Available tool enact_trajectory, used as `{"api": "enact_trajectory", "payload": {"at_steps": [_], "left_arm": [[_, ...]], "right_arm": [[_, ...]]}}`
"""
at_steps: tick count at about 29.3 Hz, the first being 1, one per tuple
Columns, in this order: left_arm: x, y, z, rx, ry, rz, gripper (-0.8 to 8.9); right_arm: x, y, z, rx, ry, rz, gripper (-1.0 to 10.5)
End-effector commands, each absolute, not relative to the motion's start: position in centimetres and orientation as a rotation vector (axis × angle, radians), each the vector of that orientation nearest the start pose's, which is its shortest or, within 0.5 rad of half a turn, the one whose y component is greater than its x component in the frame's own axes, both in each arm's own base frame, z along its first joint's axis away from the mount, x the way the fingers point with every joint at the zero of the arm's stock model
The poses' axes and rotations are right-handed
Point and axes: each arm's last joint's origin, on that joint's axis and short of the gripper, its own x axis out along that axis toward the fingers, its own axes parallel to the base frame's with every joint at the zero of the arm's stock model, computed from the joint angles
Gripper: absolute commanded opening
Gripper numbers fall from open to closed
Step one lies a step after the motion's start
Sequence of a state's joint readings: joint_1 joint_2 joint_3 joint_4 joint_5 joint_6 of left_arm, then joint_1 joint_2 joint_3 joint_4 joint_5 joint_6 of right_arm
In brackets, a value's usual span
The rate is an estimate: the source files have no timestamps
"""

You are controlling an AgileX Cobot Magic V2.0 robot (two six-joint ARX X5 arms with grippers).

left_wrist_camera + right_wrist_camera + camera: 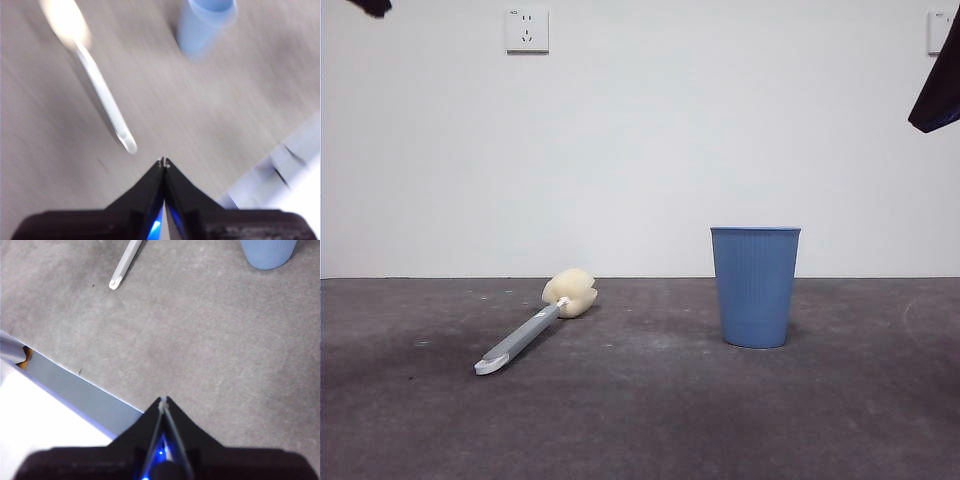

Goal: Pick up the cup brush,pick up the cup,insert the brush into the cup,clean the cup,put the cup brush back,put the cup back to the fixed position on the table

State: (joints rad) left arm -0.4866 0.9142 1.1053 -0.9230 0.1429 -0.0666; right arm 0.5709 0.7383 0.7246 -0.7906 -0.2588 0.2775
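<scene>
Nothing on the table has been touched yet; both arms hang high and clear, showing only as dark tips at the top corners of the front view.

On the left lies the cup brush, flat on the table, its cream-yellow sponge head toward the back wall and the white-tipped end of its grey handle pointing forward. The left gripper hovers above and short of that white tip, its two black jaws pressed together with nothing between them. The handle looks stiff, slim and light, so I would take it mid-shaft, where there is bare grey plastic on both sides; the sponge head looks soft and would squash and twist in a pinch.

To the right, well apart from the brush, the cup stands upright on its base, mouth open to the ceiling. Only part of its inside can be seen from here. It looks like thin, light plastic; the ribs should give some grip, but the tapering wall may flex or slip if squeezed hard. The right gripper is likewise closed and empty, held above bare table short of the cup.
</scene>
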Motion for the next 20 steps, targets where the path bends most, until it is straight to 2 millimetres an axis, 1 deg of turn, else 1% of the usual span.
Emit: {"api": "enact_trajectory", "payload": {"at_steps": [1, 2, 3, 4, 5, 6, 7, 9, 13, 18, 20], "left_arm": [[13.9, -6.2, 36.6, 0.080, 0.447, -0.580, -0.04], [13.8, -5.5, 36.5, 0.061, 0.328, -0.590, -0.04], [13.3, -4.5, 35.9, 0.042, 0.193, -0.582, -0.04], [12.9, -3.8, 35.0, 0.040, 0.107, -0.556, -0.04], [12.3, -3.0, 33.5, 0.044, 0.033, -0.508, -0.04], [11.8, -2.5, 32.2, 0.048, -0.005, -0.463, -0.04], [11.3, -1.9, 30.4, 0.050, -0.024, -0.402, -0.04], [10.8, -1.3, 27.7, 0.049, -0.025, -0.320, -0.04], [10.2, -0.7, 24.0, 0.041, -0.001, -0.236, -0.04], [9.9, -0.3, 20.5, 0.019, 0.028, -0.178, -0.03], [9.8, -0.3, 19.6, 0.013, 0.038, -0.174, -0.04]], "right_arm": [[11.1, 8.0, 27.0, 0.127, 0.914, 0.658, 0.0], [11.1, 8.0, 27.0, 0.127, 0.914, 0.658, 0.0], [11.1, 8.0, 27.0, 0.127, 0.914, 0.658, 0.0], [11.1, 8.0, 27.0, 0.127, 0.914, 0.658, 0.0], [11.1, 8.0, 27.0, 0.127, 0.914, 0.658, 0.0], [11.1, 8.0, 27.0, 0.127, 0.914, 0.658, 0.0], [11.1, 8.0, 27.0, 0.127, 0.914, 0.658, 0.0], [11.1, 8.0, 27.0, 0.127, 0.914, 0.658, 0.0], [11.1, 8.0, 27.0, 0.127, 0.914, 0.658, 0.0], [11.1, 8.0, 27.0, 0.127, 0.914, 0.658, 0.0], [11.1, 8.0, 27.0, 0.127, 0.914, 0.658, 0.0]]}}
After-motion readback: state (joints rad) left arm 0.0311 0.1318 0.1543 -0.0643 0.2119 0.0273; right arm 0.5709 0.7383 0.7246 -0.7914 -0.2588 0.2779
